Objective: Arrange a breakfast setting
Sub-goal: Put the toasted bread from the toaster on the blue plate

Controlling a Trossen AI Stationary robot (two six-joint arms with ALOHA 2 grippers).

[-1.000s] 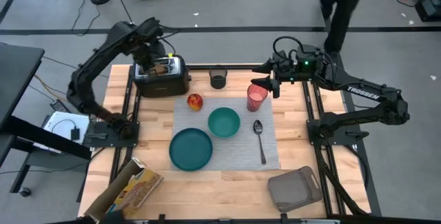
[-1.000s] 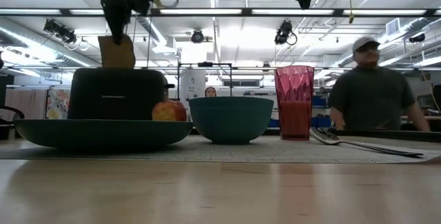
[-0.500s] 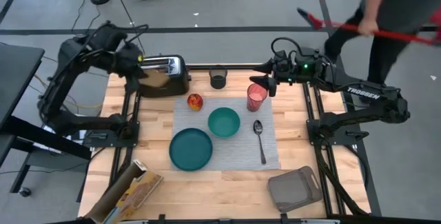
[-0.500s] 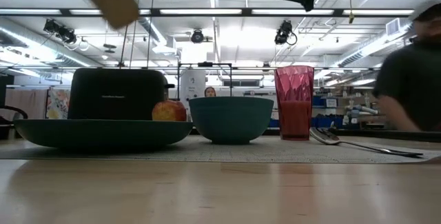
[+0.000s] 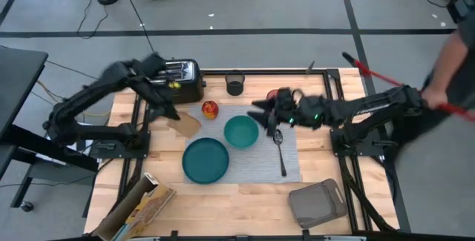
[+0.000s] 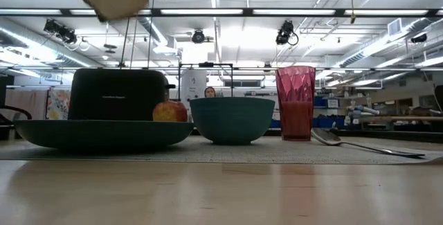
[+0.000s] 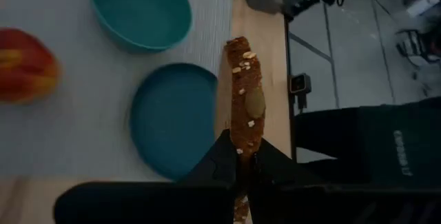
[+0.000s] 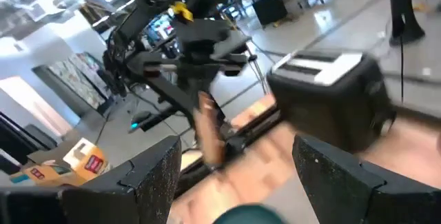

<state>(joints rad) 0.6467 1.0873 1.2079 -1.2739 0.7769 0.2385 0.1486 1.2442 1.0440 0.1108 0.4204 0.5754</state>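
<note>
Pinched edge-on in my left gripper (image 7: 242, 160), the toast slice (image 7: 244, 110) hangs high above the placemat's (image 5: 252, 159) left edge near the teal plate (image 5: 205, 159) (a thin grip), so tilting might drop it short.

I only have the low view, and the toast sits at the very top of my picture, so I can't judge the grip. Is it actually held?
Observer: Yes. In the left wrist view, the left gripper is shut on one end of the toast slice.
Operator: Where is it over the table?
Observer: From above, it hangs by the left edge of the placemat, left of the apple and short of the plate.
Operator: And the right arm?
Observer: The right gripper is open and empty, above the mat close to the bowl and the spoon.
</note>
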